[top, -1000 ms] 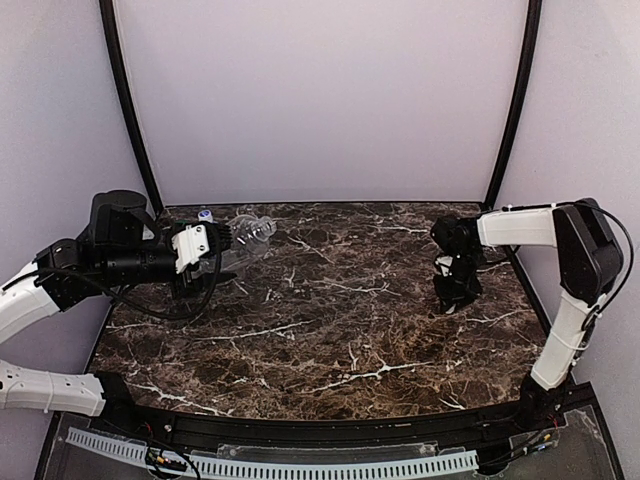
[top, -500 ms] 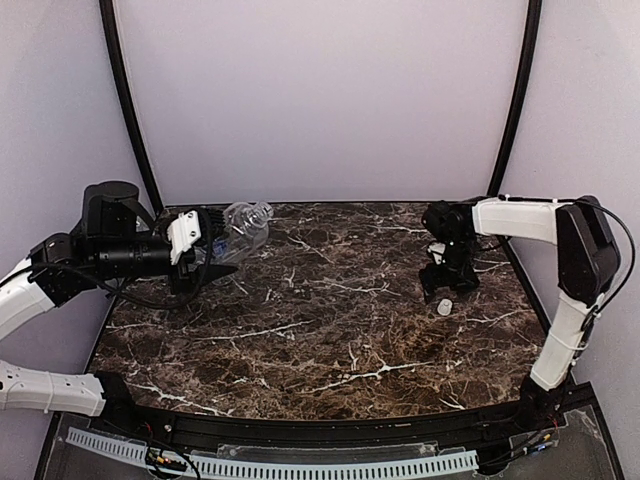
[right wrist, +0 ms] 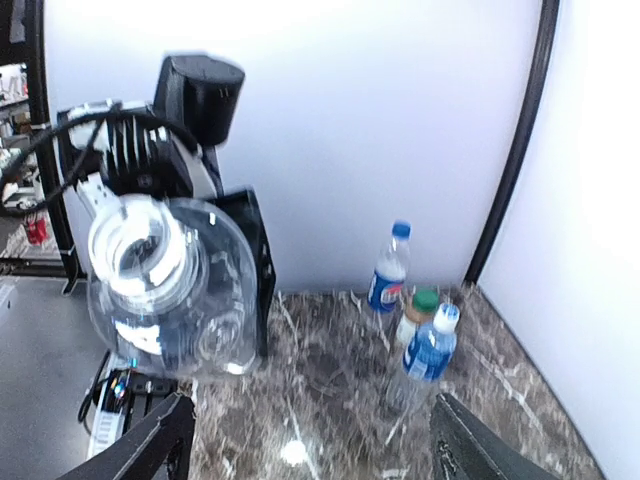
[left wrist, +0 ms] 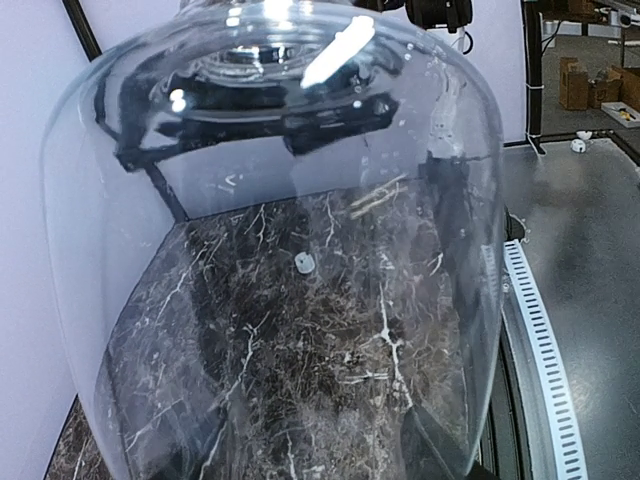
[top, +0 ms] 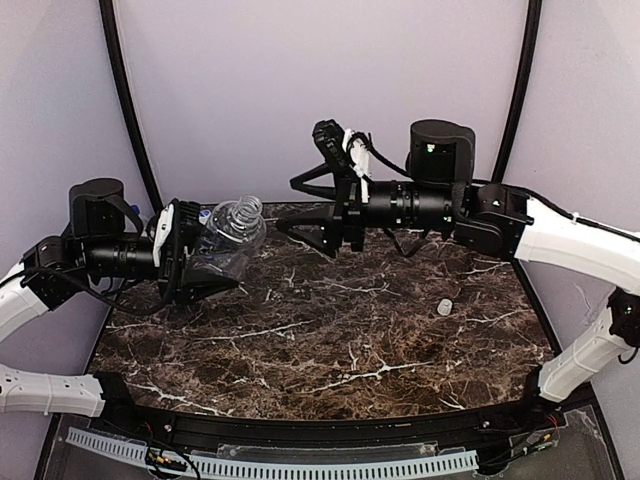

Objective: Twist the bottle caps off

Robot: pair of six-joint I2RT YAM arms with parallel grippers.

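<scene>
A dark marble table (top: pixel 330 340) veined in white stands between pale walls (top: pixel 320 90) and black poles (top: pixel 108 12).

4 bottles: 1 clear unlabelled bottle (right wrist: pixel 165 290) clamped in the left pincer (top: pixel 222 262), and 3 standing together ahead of the right pincer (top: pixel 288 205): 1 Pepsi bottle (right wrist: pixel 385 290), 1 short bottle (right wrist: pixel 410 332), 1 blue-labelled bottle (right wrist: pixel 430 357).

4 caps: 1 blue, the Pepsi cap; 1 white, the blue-labelled bottle's cap (right wrist: pixel 446 316); 1 green cap (right wrist: pixel 426 300); 1 white cap (top: pixel 443 306) lying loose, well behind the right pincer.

2 pincers.
</scene>
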